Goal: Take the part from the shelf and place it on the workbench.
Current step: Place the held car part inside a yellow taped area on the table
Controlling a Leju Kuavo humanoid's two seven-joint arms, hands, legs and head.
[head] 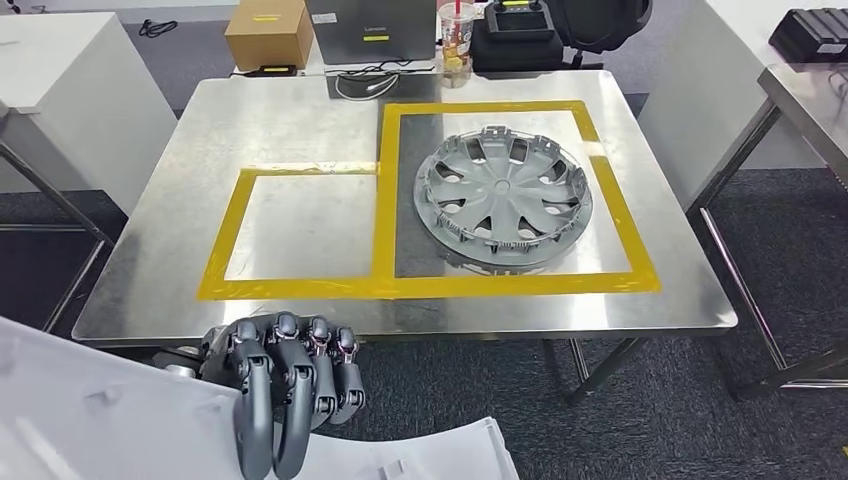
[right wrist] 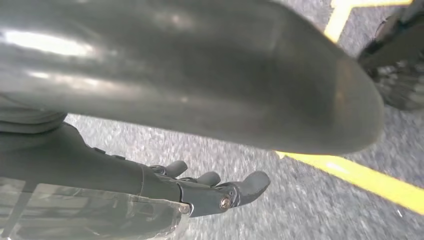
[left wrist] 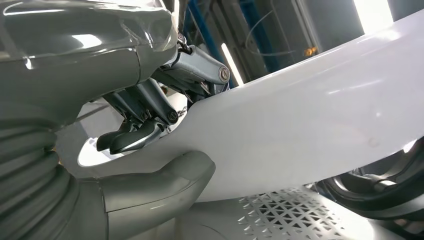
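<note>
A large white curved panel, the part (head: 100, 420), fills the lower left of the head view, in front of the workbench's near edge. My left hand (head: 285, 375) grips its edge, dark fingers curled over the top. In the left wrist view those fingers (left wrist: 135, 135) press on one face of the white part (left wrist: 310, 125) and the thumb (left wrist: 165, 185) lies under it. The steel workbench (head: 300, 120) carries a bare yellow-taped square (head: 300, 225) on its left half. My right hand (right wrist: 210, 190) hangs over the grey floor, fingers apart, holding nothing.
A grey hubcap (head: 503, 197) lies in the larger taped square on the right. Along the far edge stand a cardboard box (head: 270, 33), a grey case (head: 372, 30), a drink cup (head: 457, 40) and a black device (head: 520, 25). A second table (head: 810, 90) stands right.
</note>
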